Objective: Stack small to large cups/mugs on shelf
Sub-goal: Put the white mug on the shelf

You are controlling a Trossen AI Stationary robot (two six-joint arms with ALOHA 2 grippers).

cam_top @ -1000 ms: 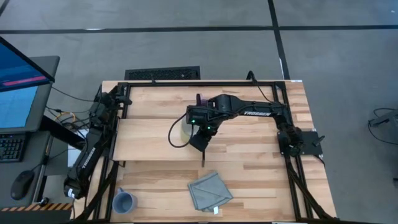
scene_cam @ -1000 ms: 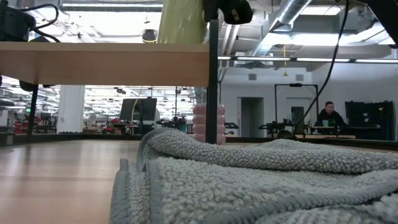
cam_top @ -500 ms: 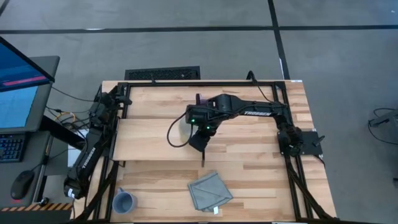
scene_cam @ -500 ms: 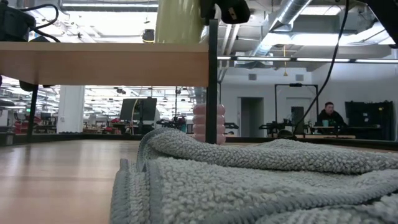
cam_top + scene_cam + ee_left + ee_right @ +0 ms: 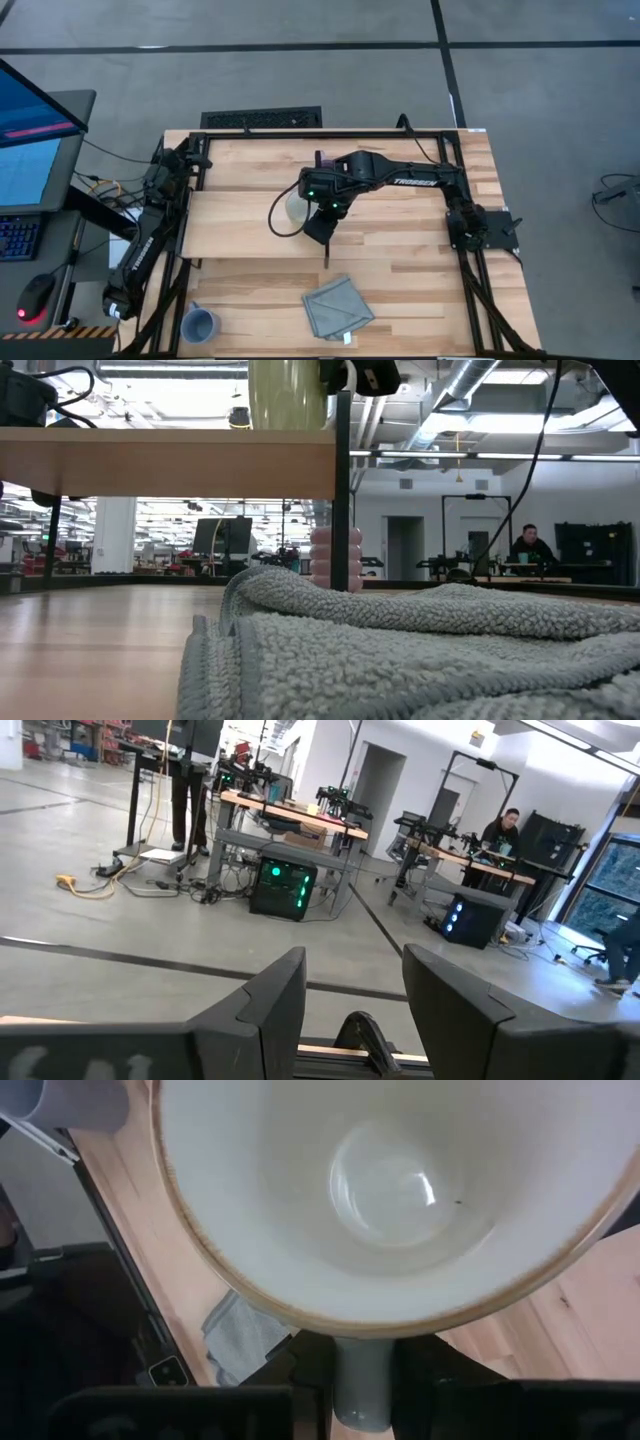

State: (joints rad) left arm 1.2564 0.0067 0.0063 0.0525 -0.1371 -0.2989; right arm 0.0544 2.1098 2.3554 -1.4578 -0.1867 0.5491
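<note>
The white mug (image 5: pixel 297 207) stands upright on the shelf (image 5: pixel 240 225), a raised light wood board, near its right end. My right gripper (image 5: pixel 362 1372) hangs over the mug and is shut on it. The purple mug (image 5: pixel 322 158) stands on the table beyond the shelf, partly hidden by the right arm, and shows under the board (image 5: pixel 324 560). The blue-grey mug (image 5: pixel 200 323) sits at the table's near left corner. My left gripper (image 5: pixel 355 1005) waits open at the table's left side, holding nothing. My right gripper has the white mug's handle (image 5: pixel 362 1350) between its two fingers (image 5: pixel 300 1375), just below the rim. The fingers slant down from above and from the table's right. The mug stands upright with its base (image 5: pixel 288 426) on the shelf top, its mouth facing up.
A grey-blue cloth (image 5: pixel 338 305) lies folded near the table's front edge, below the shelf's dark upright panel (image 5: pixel 343 500). A black frame (image 5: pixel 320 133) runs around the tabletop. A monitor and keyboard (image 5: pixel 30 150) stand off the table to the left.
The white mug, slightly tilted a second ago, now stands upright on the shelf top and has shifted a little toward the table's left. My right gripper has stayed over it.
</note>
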